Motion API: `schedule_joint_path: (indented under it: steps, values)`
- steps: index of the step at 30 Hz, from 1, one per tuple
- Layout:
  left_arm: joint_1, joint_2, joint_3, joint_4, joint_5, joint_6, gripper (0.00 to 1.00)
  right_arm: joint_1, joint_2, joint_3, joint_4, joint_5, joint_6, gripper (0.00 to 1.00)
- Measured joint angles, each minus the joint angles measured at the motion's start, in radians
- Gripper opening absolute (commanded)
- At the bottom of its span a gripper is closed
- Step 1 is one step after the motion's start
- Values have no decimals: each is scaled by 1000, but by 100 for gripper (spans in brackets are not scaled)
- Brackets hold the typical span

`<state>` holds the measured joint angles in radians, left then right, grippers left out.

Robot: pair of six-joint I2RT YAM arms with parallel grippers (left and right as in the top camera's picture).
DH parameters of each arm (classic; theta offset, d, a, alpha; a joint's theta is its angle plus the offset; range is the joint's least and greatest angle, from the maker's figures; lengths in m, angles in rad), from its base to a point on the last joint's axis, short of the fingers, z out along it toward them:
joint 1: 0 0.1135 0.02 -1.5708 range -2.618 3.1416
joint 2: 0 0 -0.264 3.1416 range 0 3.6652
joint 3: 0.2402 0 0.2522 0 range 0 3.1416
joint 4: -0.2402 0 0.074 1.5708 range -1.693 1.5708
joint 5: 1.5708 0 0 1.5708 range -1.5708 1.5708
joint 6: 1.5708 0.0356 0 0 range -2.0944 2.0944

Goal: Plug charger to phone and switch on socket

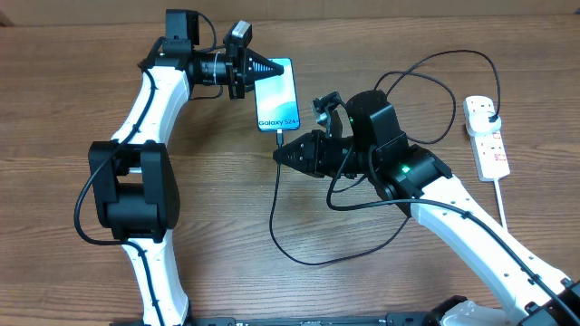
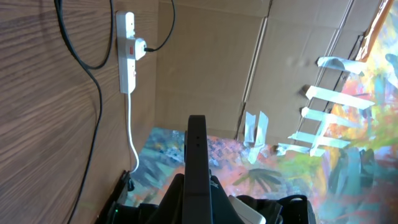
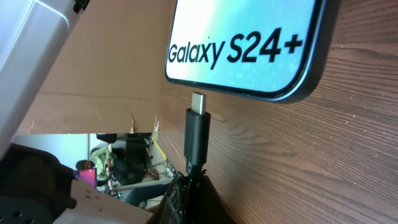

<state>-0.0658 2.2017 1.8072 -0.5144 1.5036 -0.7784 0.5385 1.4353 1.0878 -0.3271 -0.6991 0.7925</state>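
The phone point(image 1: 279, 95) is held screen up above the middle back of the table, its "Galaxy S24+" text large in the right wrist view point(image 3: 249, 43). My left gripper point(image 1: 269, 68) is shut on the phone's upper left edge, seen edge-on as a dark slab point(image 2: 198, 143). My right gripper point(image 1: 279, 154) is shut on the charger's black connector point(image 3: 197, 134). Its metal tip still shows, right at the phone's bottom edge. The black cable point(image 1: 299, 258) loops over the table to a plug point(image 1: 490, 112) seated in the white socket strip point(image 1: 487, 136), also in the left wrist view point(image 2: 127, 53).
The charger cable makes wide loops in front of and behind my right arm point(image 1: 453, 204). The strip's white cord point(image 1: 501, 195) runs towards the front right edge. Cardboard walls point(image 2: 211, 68) stand beyond the table.
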Motion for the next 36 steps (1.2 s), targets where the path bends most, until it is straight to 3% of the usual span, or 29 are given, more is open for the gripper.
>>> schedule_joint_path:
  steps: [36]
  values:
    - [0,0,0,44,0,-80,4,-14,0,0,2,0,0,4]
